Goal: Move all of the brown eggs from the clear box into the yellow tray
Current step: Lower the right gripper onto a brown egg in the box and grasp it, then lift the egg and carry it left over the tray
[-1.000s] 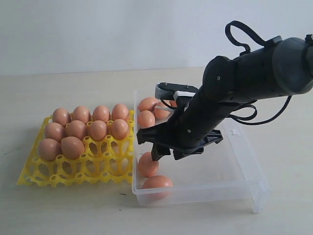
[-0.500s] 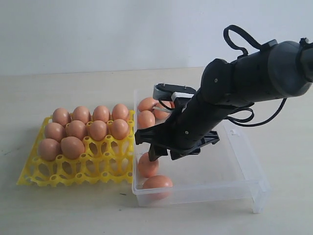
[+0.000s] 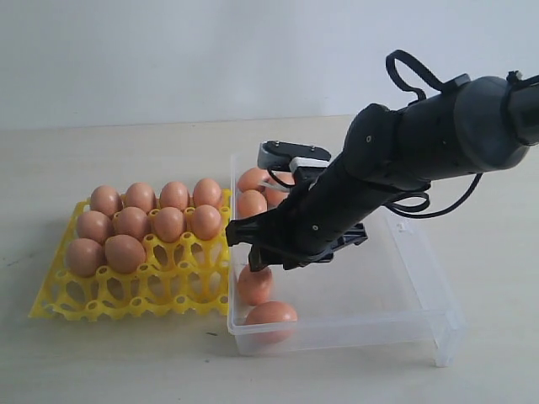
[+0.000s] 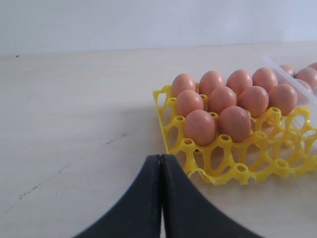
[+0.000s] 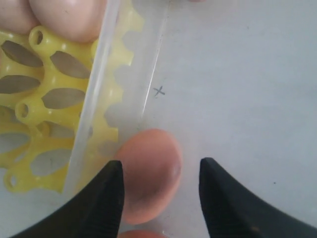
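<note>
Black right arm (image 3: 404, 151) angled down, right gripper (image 5: 159, 169) jaws apart, left gripper (image 4: 161, 166) jaws pressed together

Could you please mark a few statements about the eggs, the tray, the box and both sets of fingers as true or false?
1. The tray holds ten eggs. True.
2. The right fingers are clamped on an egg. False: they stand open, one on either side of an egg lying in the box.
3. The left fingers are shut. True.
4. The box is empty. False: at least five eggs lie in it.
5. Every tray cup is filled. False: the rows nearest the exterior camera are bare.
</note>
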`<state>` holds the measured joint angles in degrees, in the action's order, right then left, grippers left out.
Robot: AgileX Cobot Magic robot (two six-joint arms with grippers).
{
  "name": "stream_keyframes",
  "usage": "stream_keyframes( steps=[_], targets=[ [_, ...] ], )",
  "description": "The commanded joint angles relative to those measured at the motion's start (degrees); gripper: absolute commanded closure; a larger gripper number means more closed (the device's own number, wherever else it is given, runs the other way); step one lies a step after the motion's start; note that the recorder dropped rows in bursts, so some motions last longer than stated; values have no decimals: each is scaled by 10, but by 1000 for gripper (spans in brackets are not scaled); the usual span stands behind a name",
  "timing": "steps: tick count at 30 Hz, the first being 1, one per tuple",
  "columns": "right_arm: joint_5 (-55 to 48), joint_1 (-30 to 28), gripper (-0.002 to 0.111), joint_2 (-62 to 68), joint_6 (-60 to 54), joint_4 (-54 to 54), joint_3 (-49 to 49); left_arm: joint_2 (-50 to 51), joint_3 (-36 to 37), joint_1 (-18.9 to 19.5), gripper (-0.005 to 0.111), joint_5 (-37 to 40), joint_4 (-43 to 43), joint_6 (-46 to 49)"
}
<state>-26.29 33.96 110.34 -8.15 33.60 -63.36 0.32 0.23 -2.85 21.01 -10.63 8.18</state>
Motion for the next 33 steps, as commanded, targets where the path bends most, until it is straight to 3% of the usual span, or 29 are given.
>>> stream_keyframes(
  steps=[1, 25, 28, 33],
  targets=[
    [9, 7, 60, 18, -22, 10, -15, -3, -2, 1, 107, -6, -1, 2],
    [8, 20, 59, 88, -23, 18, -51, -3, -2, 1, 107, -6, -1, 2],
    [14, 20, 70, 88, -23, 10, -51, -3, -2, 1, 107, -6, -1, 2],
    [40, 20, 108, 65, -72, -2, -51, -3, -2, 1, 107, -6, -1, 2]
  ],
)
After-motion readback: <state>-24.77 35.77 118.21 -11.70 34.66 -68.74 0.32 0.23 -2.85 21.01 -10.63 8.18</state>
